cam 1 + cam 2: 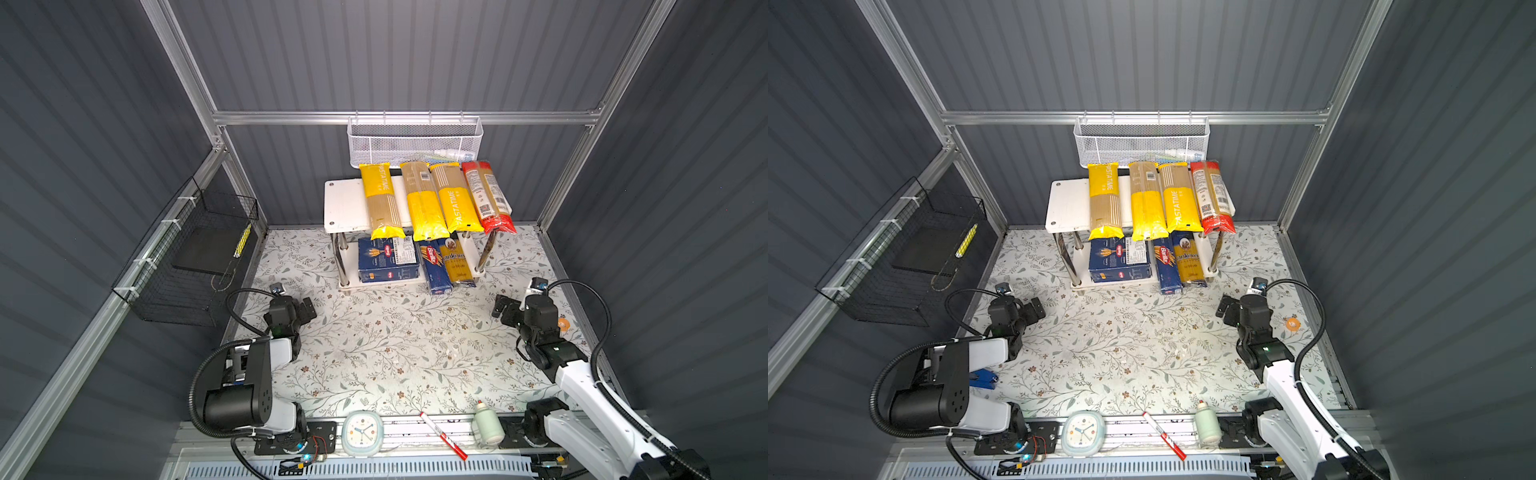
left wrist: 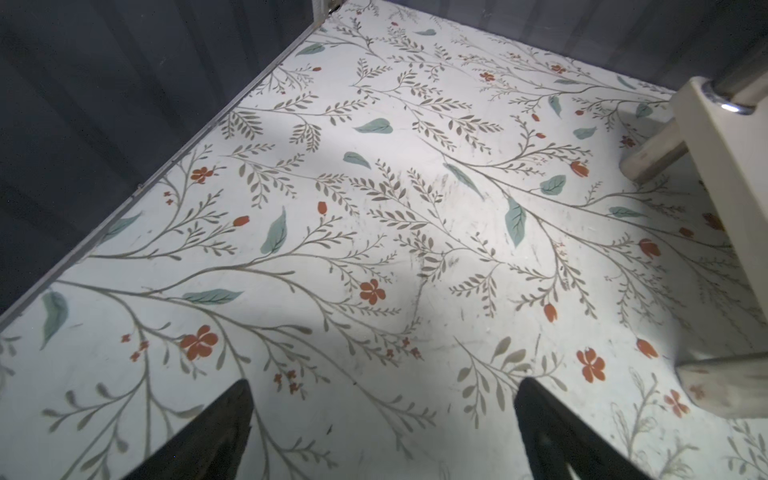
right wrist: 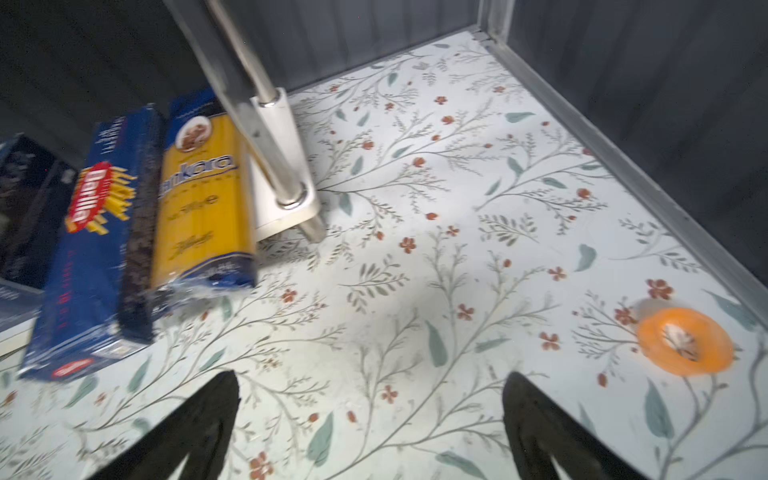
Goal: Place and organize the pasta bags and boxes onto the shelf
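Both wide open and empty, the left end effector [image 2: 384, 382] and right end effector [image 3: 372, 374] hover above the floral-patterned tabletop [image 1: 395, 353].

light: bright pool on table [image 1: 395, 353], walls [image 1: 685, 166] dim | right wrist view: motion blur | top views: sharp

Narrow Barilla box [image 3: 83, 266] beside ankara bag [image 3: 199, 208] — right gripper [image 3: 372, 376] spread above floral mat [image 3: 415, 291]

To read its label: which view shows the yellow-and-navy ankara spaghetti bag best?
The right wrist view: the yellow-and-navy ankara spaghetti bag is close, logo readable. Both top views show it small, far end under the white shelf's upper board. The left wrist view misses it.
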`<move>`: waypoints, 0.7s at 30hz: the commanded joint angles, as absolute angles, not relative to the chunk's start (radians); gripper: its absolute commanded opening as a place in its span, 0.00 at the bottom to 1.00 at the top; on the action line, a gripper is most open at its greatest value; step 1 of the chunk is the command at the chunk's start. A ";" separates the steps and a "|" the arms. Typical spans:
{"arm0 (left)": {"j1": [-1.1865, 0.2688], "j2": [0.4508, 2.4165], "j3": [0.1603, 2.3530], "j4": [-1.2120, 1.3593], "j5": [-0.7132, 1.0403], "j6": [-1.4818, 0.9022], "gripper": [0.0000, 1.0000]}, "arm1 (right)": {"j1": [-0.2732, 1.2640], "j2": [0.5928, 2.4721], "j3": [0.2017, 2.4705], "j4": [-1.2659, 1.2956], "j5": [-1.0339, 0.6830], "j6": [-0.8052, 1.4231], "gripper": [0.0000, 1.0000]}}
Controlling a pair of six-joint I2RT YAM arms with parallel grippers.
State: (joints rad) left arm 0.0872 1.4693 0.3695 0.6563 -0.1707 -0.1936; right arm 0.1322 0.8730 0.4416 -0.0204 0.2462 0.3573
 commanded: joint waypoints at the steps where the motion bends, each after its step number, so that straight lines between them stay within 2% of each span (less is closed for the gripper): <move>1: 0.095 1.487 0.359 0.855 -0.137 -0.161 0.99 | 0.080 0.902 0.442 0.067 0.218 0.316 0.99; 6: 0.097 1.614 0.390 0.978 -0.035 -0.146 0.99 | 0.006 0.973 0.366 0.345 0.231 0.211 0.99; 7: 0.095 1.607 0.411 0.917 -0.012 -0.130 0.99 | -0.006 0.999 0.340 0.425 0.216 0.202 0.99; 8: 0.095 1.604 0.432 0.867 0.002 -0.118 0.99 | -0.020 1.040 0.312 0.515 0.182 0.190 0.99; 11: 0.094 1.619 0.398 0.957 0.061 -0.094 0.99 | -0.026 1.209 0.264 0.803 0.127 0.159 0.99; 13: 0.091 1.637 0.386 1.009 0.075 -0.086 0.99 | -0.016 1.230 0.309 0.748 0.086 0.084 0.99; 15: 0.070 1.649 0.413 0.966 0.098 -0.047 0.99 | -0.014 1.277 0.288 0.863 0.123 0.047 0.99; 18: 0.026 1.733 0.420 1.057 0.098 -0.005 0.99 | -0.037 1.490 0.198 1.267 0.163 0.073 0.99; 19: 0.025 1.701 0.439 0.945 0.082 0.007 0.99 | -0.035 1.503 0.191 1.302 0.144 0.062 0.99; 21: 0.013 1.727 0.445 0.989 0.039 0.001 0.99 | -0.037 1.406 0.244 1.051 0.090 0.060 0.99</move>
